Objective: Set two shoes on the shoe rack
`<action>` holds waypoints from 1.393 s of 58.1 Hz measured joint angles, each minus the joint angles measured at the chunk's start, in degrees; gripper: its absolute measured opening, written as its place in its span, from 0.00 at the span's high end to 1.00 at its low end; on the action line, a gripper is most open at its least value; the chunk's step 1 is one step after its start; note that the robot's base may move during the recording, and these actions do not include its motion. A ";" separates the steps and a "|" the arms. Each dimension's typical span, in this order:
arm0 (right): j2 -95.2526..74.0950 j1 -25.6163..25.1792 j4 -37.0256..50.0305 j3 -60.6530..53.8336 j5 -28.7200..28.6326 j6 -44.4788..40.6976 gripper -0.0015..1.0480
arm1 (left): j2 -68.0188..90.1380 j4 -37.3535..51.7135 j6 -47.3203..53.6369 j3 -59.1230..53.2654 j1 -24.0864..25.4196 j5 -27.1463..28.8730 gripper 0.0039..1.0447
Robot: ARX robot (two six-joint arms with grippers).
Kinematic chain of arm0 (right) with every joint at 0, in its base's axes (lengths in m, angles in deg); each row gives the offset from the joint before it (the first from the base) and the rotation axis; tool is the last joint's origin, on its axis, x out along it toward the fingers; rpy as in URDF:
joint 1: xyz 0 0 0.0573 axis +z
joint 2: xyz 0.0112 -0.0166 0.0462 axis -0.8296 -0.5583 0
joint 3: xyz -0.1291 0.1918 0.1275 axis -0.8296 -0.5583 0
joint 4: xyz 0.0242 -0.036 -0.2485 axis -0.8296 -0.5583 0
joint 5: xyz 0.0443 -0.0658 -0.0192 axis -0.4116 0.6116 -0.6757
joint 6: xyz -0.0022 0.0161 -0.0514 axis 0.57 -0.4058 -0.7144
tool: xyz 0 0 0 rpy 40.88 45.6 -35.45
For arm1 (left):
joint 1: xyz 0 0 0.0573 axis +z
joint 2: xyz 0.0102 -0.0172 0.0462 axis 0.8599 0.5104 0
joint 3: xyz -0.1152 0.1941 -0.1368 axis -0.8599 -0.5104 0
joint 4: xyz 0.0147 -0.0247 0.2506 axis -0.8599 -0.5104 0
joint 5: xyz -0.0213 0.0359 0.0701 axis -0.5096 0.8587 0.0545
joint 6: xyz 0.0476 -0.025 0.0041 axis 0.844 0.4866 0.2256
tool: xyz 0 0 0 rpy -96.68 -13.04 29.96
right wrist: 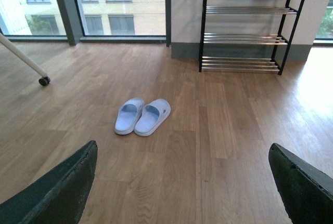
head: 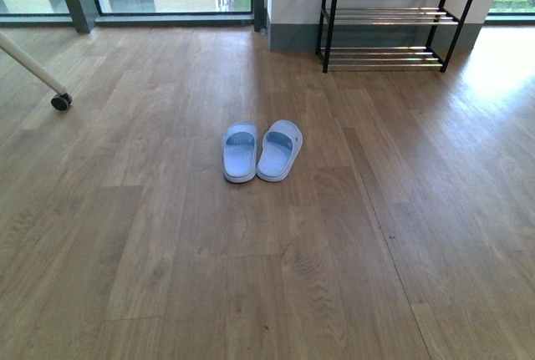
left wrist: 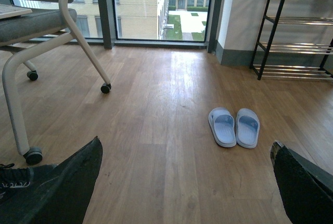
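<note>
shoes (head: pixel 277 151): pale blue slides sat together on floor (head: pixel 167 251), neither placed
shoe rack (head: pixel 389 16): well apart from them
left gripper (left wrist: pixel 186 143): fingers apart, empty
right gripper (right wrist: pixel 183 146): fingers apart, empty

You have no legible writing, brand, number or sign in any of the three views. The nearest thing to lettering is a short row of small white marks on a dark item, seemingly a shoe (left wrist: pixel 21 180), lying on the floor at the edge of the left wrist view, just beside a chair castor (left wrist: pixel 33 156); the marks are too small and blurred for you to read. One of the two light blue slippers (head: pixel 279 151) bears a tiny dark spot on the side of its strap, seen in the front and right wrist views, and you cannot tell whether it is a logo or only a hole
</note>
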 joint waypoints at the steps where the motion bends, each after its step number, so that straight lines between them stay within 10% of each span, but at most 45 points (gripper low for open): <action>1: 0.00 0.00 0.00 0.00 0.00 0.00 0.09 | 0.00 0.00 0.00 0.00 0.00 0.00 0.09; 81: 0.00 0.00 0.00 0.00 0.15 0.00 0.09 | 0.00 0.00 0.00 0.00 0.00 -0.13 0.09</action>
